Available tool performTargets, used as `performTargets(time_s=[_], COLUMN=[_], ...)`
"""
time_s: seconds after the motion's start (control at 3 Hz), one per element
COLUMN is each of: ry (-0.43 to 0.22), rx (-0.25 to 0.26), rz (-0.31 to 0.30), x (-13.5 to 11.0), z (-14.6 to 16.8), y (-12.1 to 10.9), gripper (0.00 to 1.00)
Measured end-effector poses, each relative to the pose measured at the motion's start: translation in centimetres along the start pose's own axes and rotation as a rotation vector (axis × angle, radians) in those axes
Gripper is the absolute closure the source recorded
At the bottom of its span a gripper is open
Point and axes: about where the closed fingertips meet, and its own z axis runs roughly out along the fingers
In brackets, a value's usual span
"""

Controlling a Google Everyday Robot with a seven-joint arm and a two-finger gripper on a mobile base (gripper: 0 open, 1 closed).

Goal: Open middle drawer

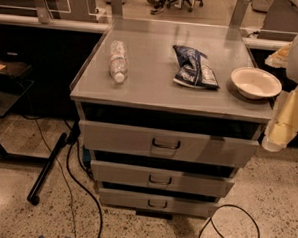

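The grey metal cabinet (160,86) has three drawers stacked in its front. The middle drawer (195,182) has a medium-height flat front with a small dark loop handle (160,180) at its centre. A dark gap shows above its front, and its inside is hidden. Above it is the taller-fronted drawer (113,139), and below it the slimmest drawer (184,205). My gripper (279,127), with cream and yellow parts, hangs at the right edge of the view. It is beside the cabinet's top right corner, above and to the right of the middle drawer's handle and apart from it.
On the cabinet top lie a clear water bottle (118,61), a dark blue snack bag (194,67) and a white bowl (256,82). Black cables (80,187) and a black pole (46,170) lie on the floor at the left. A cable loop (233,228) lies at the right front.
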Motion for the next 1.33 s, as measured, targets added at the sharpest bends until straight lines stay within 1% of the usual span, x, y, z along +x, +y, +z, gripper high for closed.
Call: performTargets(time_s=[0.33, 0.67, 1.0, 1.33], ry=[0.0, 0.021, 0.043, 0.067], rx=[0.002, -0.015, -0.049, -0.137], rz=[0.0, 0.015, 0.061, 0.112], x=[0.0, 0.6, 2.3, 4.1], z=[0.0, 1.5, 5.6, 11.0], y=[0.0, 1.4, 5.3, 9.0], gripper=[0.0, 0.0, 0.0, 0.0])
